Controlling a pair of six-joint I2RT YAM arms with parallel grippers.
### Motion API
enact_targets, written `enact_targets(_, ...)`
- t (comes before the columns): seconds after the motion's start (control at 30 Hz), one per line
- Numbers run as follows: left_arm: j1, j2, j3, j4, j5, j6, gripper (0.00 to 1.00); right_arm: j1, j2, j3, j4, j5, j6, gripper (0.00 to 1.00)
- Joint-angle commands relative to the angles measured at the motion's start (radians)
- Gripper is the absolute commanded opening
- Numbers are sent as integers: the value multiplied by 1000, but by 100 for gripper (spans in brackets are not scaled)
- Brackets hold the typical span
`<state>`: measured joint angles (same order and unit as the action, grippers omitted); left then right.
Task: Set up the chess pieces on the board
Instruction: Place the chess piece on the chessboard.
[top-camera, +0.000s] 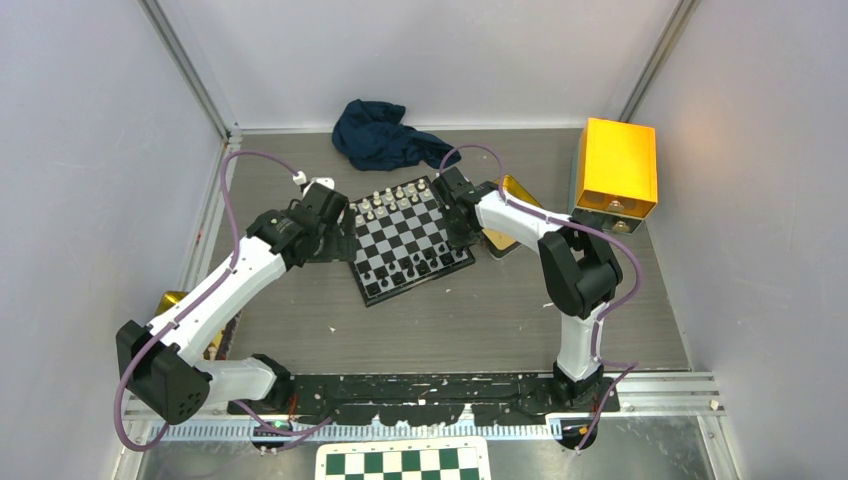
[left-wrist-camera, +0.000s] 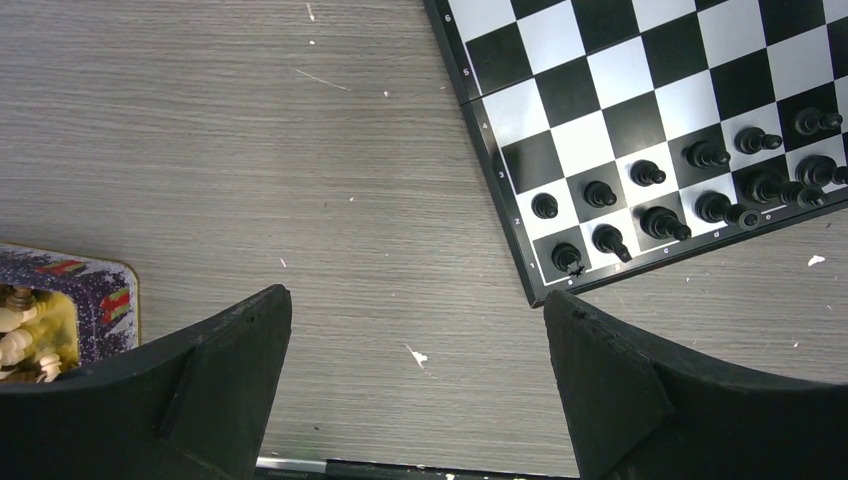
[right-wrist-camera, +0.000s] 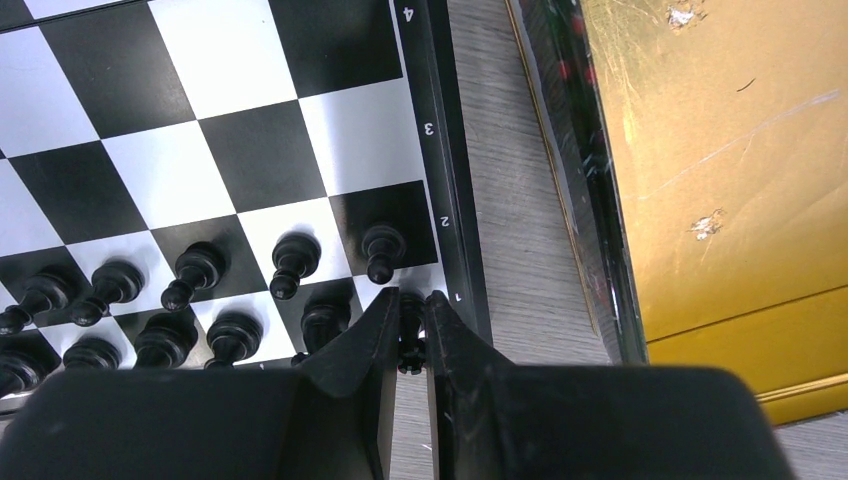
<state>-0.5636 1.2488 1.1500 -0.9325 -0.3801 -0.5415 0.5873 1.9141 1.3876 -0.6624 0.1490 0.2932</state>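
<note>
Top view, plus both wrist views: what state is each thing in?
Board, lying flat, pieces standing at both ends.
Left claw, open, over bare table.
Right claw, shut on a black piece at the board's corner.
Tin, open, pale pieces inside.
Cloth, crumpled.

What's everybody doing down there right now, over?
Left claw open over table beside board. Right claw shut on black piece at board's corner. Gold tin close alongside.

Board (top-camera: 408, 238) mid-table; chess pieces (top-camera: 392, 200) on two far and two near rows. Cloth (top-camera: 385, 135) behind board, box (top-camera: 617, 167) rear right. Left gripper (left-wrist-camera: 415, 390) left of board; right gripper (right-wrist-camera: 412, 320) over near right corner, corner piece (right-wrist-camera: 410, 345) between fingers. Tin (left-wrist-camera: 128, 300) far left.
</note>
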Motion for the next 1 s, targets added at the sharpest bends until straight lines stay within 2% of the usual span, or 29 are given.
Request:
enact_targets(0.0,-5,-13,27,29,7,0,97,5,-5,24,-13,13,-4,20)
enact_targets(0.4,-5,-20,21,31,13,-2,97,4,-13,23,-5,2,-3,28)
enact_targets(0.97,-5,-14,37,35,6,3,97,4,-32,79,-28,-18,-22,29)
